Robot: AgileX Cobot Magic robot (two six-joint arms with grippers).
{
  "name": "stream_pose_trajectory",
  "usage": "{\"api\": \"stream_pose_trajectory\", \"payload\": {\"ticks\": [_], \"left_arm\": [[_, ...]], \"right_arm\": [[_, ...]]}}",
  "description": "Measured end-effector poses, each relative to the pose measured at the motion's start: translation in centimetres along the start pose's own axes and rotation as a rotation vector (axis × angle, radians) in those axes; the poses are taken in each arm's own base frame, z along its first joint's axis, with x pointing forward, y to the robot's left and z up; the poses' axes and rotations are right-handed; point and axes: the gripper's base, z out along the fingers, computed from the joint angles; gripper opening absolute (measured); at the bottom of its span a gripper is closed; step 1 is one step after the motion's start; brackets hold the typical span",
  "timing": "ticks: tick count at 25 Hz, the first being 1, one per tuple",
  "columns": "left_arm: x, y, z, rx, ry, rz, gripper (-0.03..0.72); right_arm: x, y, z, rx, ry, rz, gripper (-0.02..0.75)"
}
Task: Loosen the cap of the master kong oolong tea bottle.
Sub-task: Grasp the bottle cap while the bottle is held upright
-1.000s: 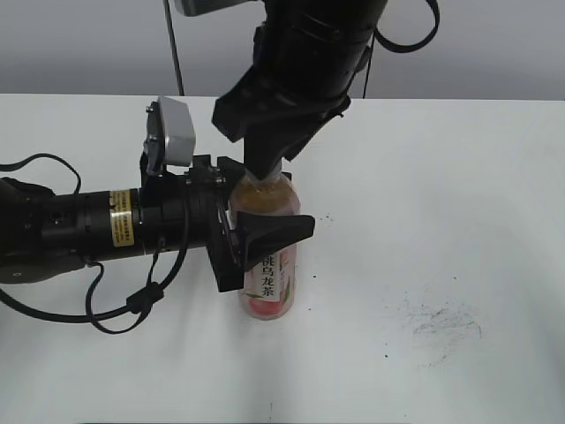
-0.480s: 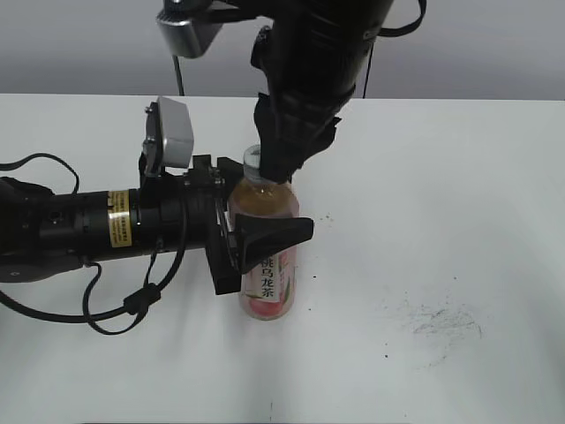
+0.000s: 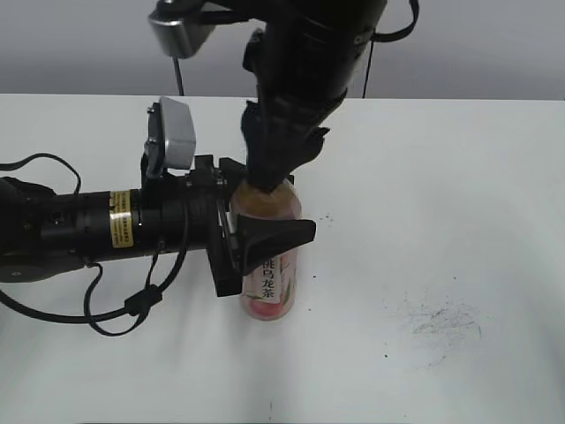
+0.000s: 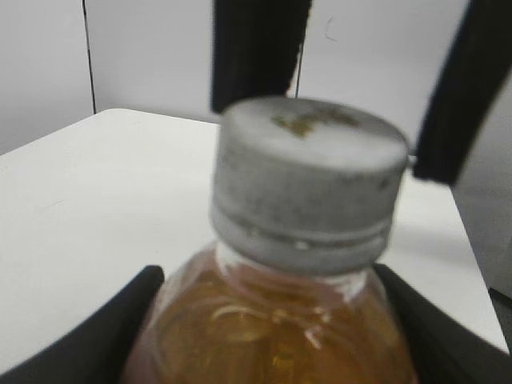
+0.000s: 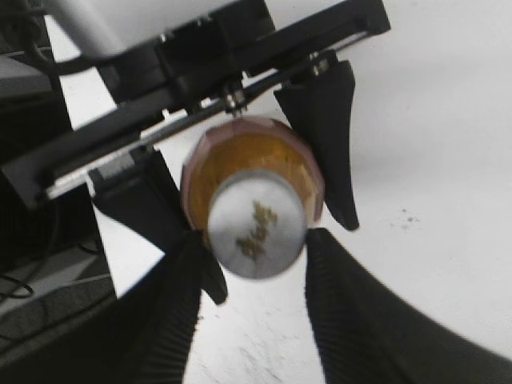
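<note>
Item: master kong oolong tea bottle (image 3: pixel 269 265). Clear plastic, amber tea, pink peach label with a white strip of black Chinese characters. Stands upright on the white table (image 3: pixel 459 203), near the middle of it.

Item: cap (image 4: pixel 308 180). Round, white-grey, ribbed, faint brownish mark on top. Seated on the bottle's neck; a retaining ring shows just under it in the left wrist view. Hidden behind the right arm in the exterior view.

Item: left gripper (image 3: pixel 252 238). Arm lies level along the table, reaching the bottle from its left. Its black fingers (image 4: pixel 120 336) sit on either side of the bottle's shoulder, pressed against the plastic below the cap. Holding the bottle body.

Item: right gripper (image 5: pixel 256 264). Comes down on the bottle from above. In the right wrist view its two dark fingers (image 5: pixel 352 328) flank the cap, narrow, one on each side, close to its rim; the picture is blurred and contact with the cap cannot be told. In the left wrist view the same fingers appear as two dark bars behind and beside the cap, apart from it.

Item: grey camera housing (image 3: pixel 174 132). Mounted on the left arm, left of the bottle.

Item: dark scuff marks (image 3: pixel 441 320). On the table, to the right of the bottle and well apart from it.
</note>
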Motion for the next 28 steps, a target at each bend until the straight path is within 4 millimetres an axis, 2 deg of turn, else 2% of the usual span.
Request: {"api": "stream_pose_trajectory", "payload": {"ticks": [2,3,6,8,12,16,19,21,25,28], "left_arm": [[-0.06,-0.05,0.1,0.006,0.0,0.008,0.448],[-0.04,-0.09,0.13,0.009,0.001,0.009,0.448],[-0.05,-0.09,0.14,0.01,0.002,0.011,0.448],[-0.05,-0.09,0.14,0.01,0.002,0.011,0.448],[-0.05,-0.1,0.14,0.011,0.002,0.011,0.448],[-0.05,-0.1,0.14,0.011,0.002,0.011,0.448],[-0.05,-0.1,0.14,0.011,0.002,0.011,0.448],[-0.05,-0.11,0.14,0.012,0.002,0.011,0.448],[-0.05,-0.1,0.14,0.011,0.002,0.011,0.448],[-0.05,-0.1,0.14,0.011,0.002,0.011,0.448]], "right_arm": [[-0.36,0.23,0.25,-0.02,-0.021,0.105,0.465],[-0.45,0.28,0.34,-0.025,-0.025,0.16,0.5],[-0.52,0.3,0.39,-0.032,-0.03,0.295,0.538],[-0.51,0.29,0.39,-0.032,-0.028,0.369,0.523],[-0.26,0.03,0.39,0.0,-0.006,0.513,0.421],[-0.25,0.01,0.39,0.003,-0.006,0.581,0.361],[-0.27,0.03,0.39,-0.001,-0.008,0.591,0.339],[-0.26,0.02,0.39,0.001,-0.007,0.587,0.281],[-0.26,0.02,0.39,0.002,-0.006,0.529,0.275],[-0.26,0.01,0.39,0.003,-0.007,0.422,0.275]]}}
